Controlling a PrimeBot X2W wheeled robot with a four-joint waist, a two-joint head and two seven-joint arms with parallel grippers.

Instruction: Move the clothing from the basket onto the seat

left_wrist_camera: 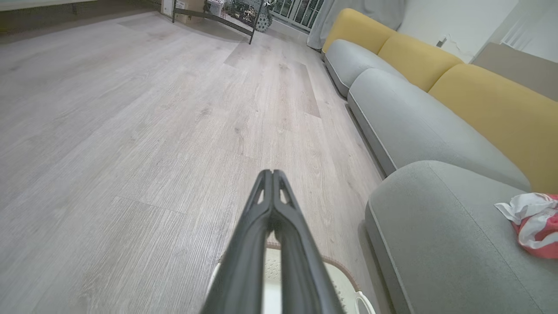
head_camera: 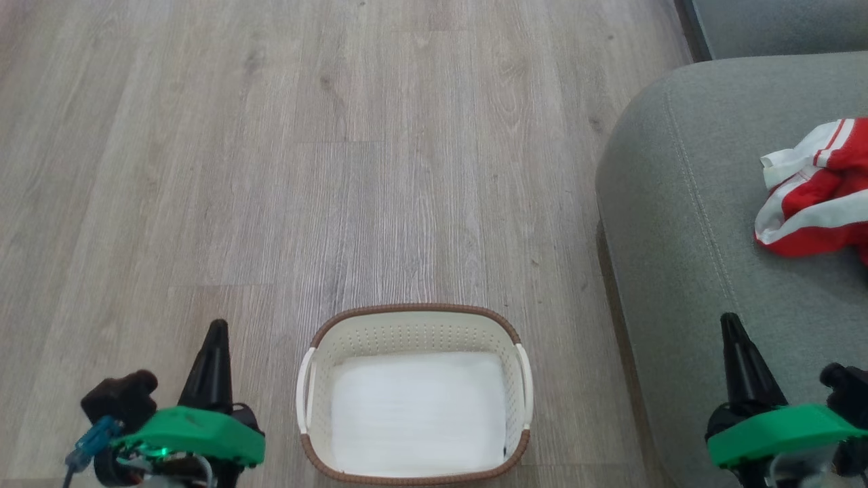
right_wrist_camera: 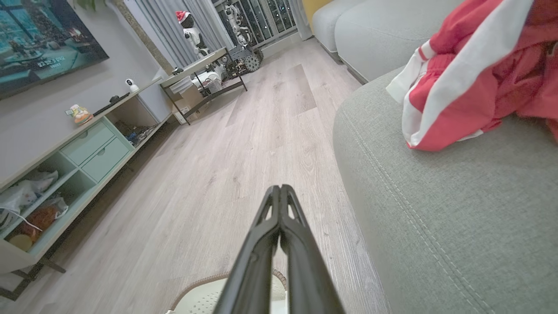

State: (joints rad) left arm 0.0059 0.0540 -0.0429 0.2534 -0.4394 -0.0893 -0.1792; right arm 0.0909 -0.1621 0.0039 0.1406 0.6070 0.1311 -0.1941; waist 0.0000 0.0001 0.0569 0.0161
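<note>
The red clothing (head_camera: 820, 193) with white stripes lies crumpled on the grey-green seat (head_camera: 685, 224) at the right; it also appears as the clothing (left_wrist_camera: 534, 220) and the clothing (right_wrist_camera: 471, 74) in the wrist views. The cream basket (head_camera: 415, 332) with a brown rim stands on the floor at the bottom centre, holding just a flat white liner sheet (head_camera: 417, 413). My left gripper (head_camera: 217, 329) is shut and empty, left of the basket. Above the seat's near end my right gripper (head_camera: 729, 322) is shut too, apart from the clothing.
Pale wood floor (head_camera: 271, 169) stretches ahead and to the left. More grey sofa cushions (left_wrist_camera: 405, 117) with yellow backrests (left_wrist_camera: 492, 109) run along the right. A low shelf unit (right_wrist_camera: 74, 165) and a metal-framed table (right_wrist_camera: 205, 74) stand across the room.
</note>
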